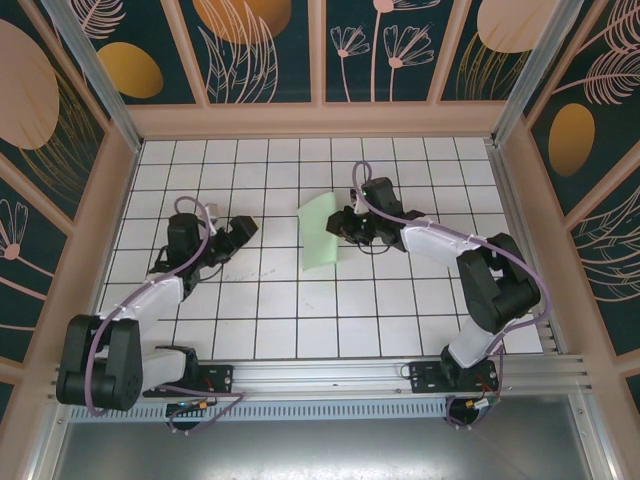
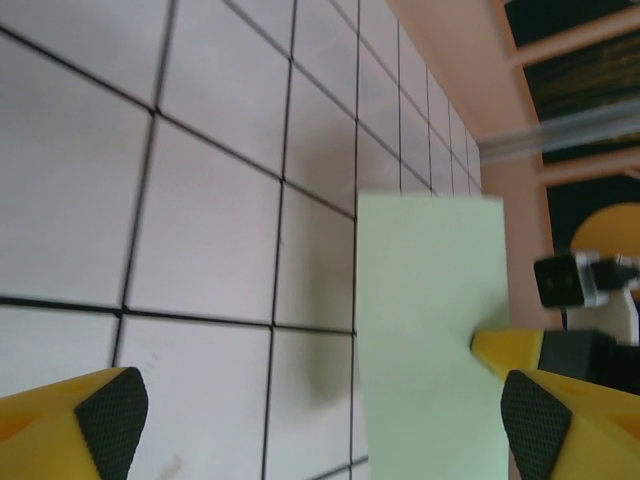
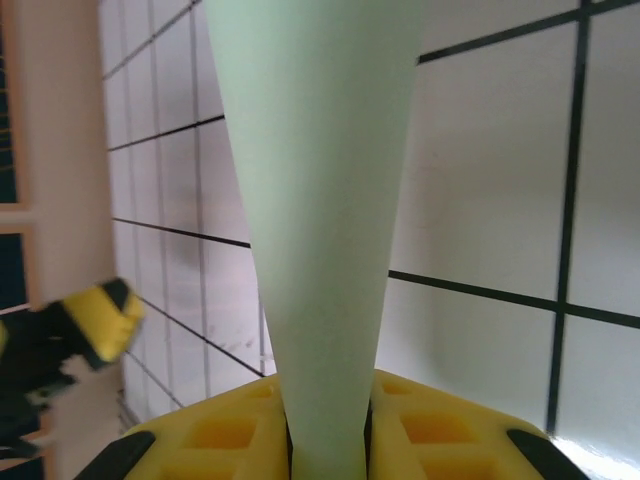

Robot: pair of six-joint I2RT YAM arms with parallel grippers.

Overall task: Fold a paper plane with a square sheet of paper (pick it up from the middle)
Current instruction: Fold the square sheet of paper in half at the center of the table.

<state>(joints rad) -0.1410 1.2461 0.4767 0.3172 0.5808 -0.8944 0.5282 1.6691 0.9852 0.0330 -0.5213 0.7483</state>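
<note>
The table (image 1: pixel 260 330) is a white surface ruled into a dark grid. Walls (image 1: pixel 270 50) of dark teal panels with pale flower and leaf prints in peach frames close it on three sides, and a metal rail (image 1: pixel 330 378) carrying the arm bases runs along the near edge.

The paper (image 1: pixel 320 235) sits near the middle of the table, a little toward the far side, between the two grippers. From above I read it as a pale green oblong. Its long axis runs from the near side toward the far wall.

I cannot tell whether it is folded over or just tilted toward the camera, nor how much of it touches the tiles. On my right wrist view the paper (image 3: pixel 320 200) rises out of the fingers as a widening strip, and its top is cut off by the frame.

The right gripper (image 1: pixel 342 226) is clamped on the paper's right edge. Up close, the right gripper (image 3: pixel 325 425) has its yellow fingers pressed tight on the sheet. The left gripper (image 1: pixel 238 230) stands apart to the left, and on its own camera the left gripper (image 2: pixel 325 425) is spread wide with nothing between its pads (image 2: pixel 110 420). That view is soft, with the paper (image 2: pixel 430 320) at the right.
</note>
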